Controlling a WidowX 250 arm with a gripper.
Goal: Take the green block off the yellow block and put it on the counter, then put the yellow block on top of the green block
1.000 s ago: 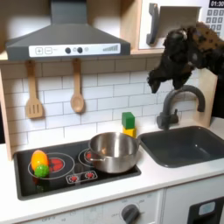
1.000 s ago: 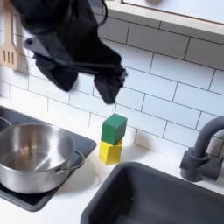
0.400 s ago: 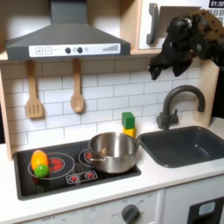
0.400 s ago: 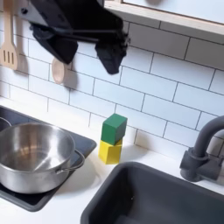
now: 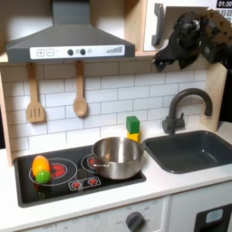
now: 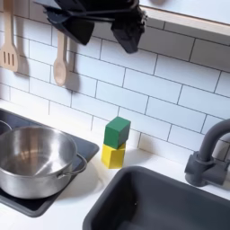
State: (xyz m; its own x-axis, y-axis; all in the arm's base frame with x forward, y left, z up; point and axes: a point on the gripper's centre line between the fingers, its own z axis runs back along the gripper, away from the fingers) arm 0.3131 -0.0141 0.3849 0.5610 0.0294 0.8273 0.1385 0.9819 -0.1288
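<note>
Arm (image 5: 204, 36) raised high above green block (image 6: 117, 132).

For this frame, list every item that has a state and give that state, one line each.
gripper: raised high above the blocks, holding nothing; open or shut unclear
green block: stacked on the yellow block, turned slightly askew
yellow block: on the counter, under the green block
steel pot: upright on the stovetop, empty
toy food: resting on the left burner in the first exterior view
</note>
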